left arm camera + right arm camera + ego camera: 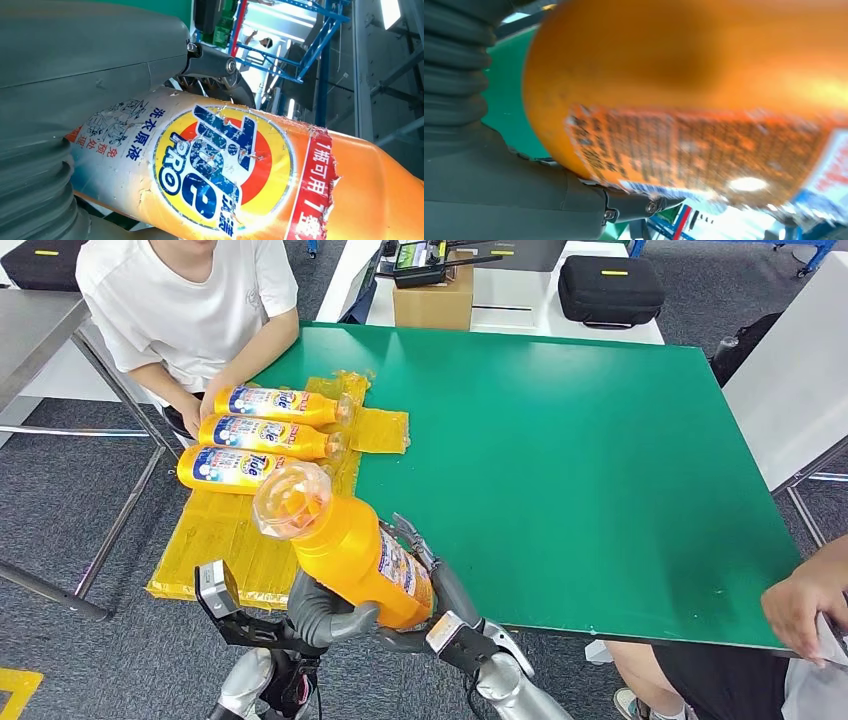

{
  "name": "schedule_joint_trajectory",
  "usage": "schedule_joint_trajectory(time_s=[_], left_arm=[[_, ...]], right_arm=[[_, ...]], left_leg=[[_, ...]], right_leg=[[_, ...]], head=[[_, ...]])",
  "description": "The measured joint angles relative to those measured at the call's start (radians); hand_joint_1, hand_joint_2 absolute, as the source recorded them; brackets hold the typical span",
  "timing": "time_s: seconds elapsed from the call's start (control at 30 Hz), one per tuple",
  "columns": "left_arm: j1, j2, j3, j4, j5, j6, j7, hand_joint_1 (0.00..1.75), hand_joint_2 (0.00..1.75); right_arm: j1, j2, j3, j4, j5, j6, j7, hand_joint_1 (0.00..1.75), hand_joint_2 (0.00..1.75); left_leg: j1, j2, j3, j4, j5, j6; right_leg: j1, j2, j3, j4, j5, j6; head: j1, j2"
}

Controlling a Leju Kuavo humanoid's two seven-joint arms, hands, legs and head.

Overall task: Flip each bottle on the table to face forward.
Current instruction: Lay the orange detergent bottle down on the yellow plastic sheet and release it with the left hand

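An orange bottle (355,552) is gripped between the left hand (325,615) and the right hand (432,580) above the near edge of the green table (580,460), cap raised toward the camera. Three bottles (262,435) are laid on yellow sheeting (225,540).

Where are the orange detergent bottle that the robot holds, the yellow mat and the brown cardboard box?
orange detergent bottle (350,550): head view, on its orange body below the cap.
yellow mat (220,530): head view, on a bare part near the table's edge.
brown cardboard box (432,305): head view, on its front face.
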Motion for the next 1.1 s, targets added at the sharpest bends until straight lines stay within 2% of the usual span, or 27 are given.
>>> schedule_joint_trajectory(time_s=[0.1, 0.2, 0.3, 0.47, 0.53, 0.73, 0.9, 1.1], left_arm=[[0.005, 0.005, 0.006, -0.008, -0.023, 0.021, 0.000, 1.75, 1.75], [0.017, 0.014, 0.022, -0.020, -0.099, 0.088, -0.001, 1.75, 1.75], [0.033, 0.025, 0.047, -0.031, -0.172, 0.155, -0.005, 1.75, 1.75], [0.052, 0.037, 0.089, -0.053, -0.499, 0.423, 0.000, 1.75, 1.75], [0.052, 0.040, 0.106, -0.054, -0.589, 0.500, 0.016, 1.75, 1.75], [0.049, 0.048, 0.166, -0.044, -0.725, 0.604, 0.036, 1.75, 1.75], [0.022, 0.060, 0.205, -0.016, -0.948, 0.711, 0.067, 1.75, 1.75], [-0.043, 0.086, 0.216, 0.077, -1.158, 0.725, 0.135, 1.75, 1.75]], right_arm=[[0.023, -0.003, -0.004, -0.014, -0.006, -0.056, 0.001, 0.00, 0.00], [0.071, -0.011, -0.025, -0.057, -0.044, -0.153, 0.002, 0.00, 0.00], [0.102, -0.019, -0.055, -0.085, -0.060, -0.209, 0.002, 0.00, 0.00], [0.167, -0.038, -0.080, -0.115, -0.025, -0.285, 0.002, 0.00, 0.00], [0.189, -0.047, -0.088, -0.129, -0.016, -0.307, 0.002, 0.00, 0.00], [0.250, -0.074, -0.121, -0.181, 0.007, -0.353, 0.002, 0.00, 0.00], [0.286, -0.090, -0.161, -0.235, 0.027, -0.355, 0.002, 0.00, 0.00], [0.306, -0.095, -0.194, -0.283, 0.044, -0.309, 0.002, 0.00, 0.00]], left_leg=[[0.000, 0.000, 0.000, 0.000, 0.000, 0.000], [0.000, -0.001, -0.001, 0.000, 0.000, 0.000], [0.000, 0.001, -0.001, 0.000, 0.000, 0.000], [0.000, 0.000, -0.001, 0.000, 0.000, 0.000], [0.000, 0.000, -0.001, 0.000, 0.000, 0.000], [0.000, 0.000, -0.001, 0.000, 0.000, 0.000], [0.000, 0.000, -0.001, 0.000, 0.000, 0.000], [0.000, 0.001, -0.001, 0.000, 0.000, 0.000]], right_leg=[[0.000, 0.000, 0.000, 0.000, 0.000, 0.000], [0.000, 0.000, 0.000, 0.000, 0.000, 0.000], [0.000, 0.000, -0.001, 0.000, 0.000, 0.000], [0.000, 0.000, -0.001, 0.000, 0.000, 0.000], [0.000, 0.000, -0.001, 0.000, 0.000, 0.000], [0.000, 0.000, -0.001, 0.000, 0.000, 0.000], [0.000, 0.000, -0.001, 0.000, 0.000, 0.000], [0.000, 0.000, -0.001, 0.000, 0.000, 0.000]], head=[[0.000, 0.000], [0.000, 0.000], [0.000, 0.000], [0.000, 0.000], [0.000, 0.000], [0.000, 0.000], [0.000, 0.000], [0.000, 0.000]])
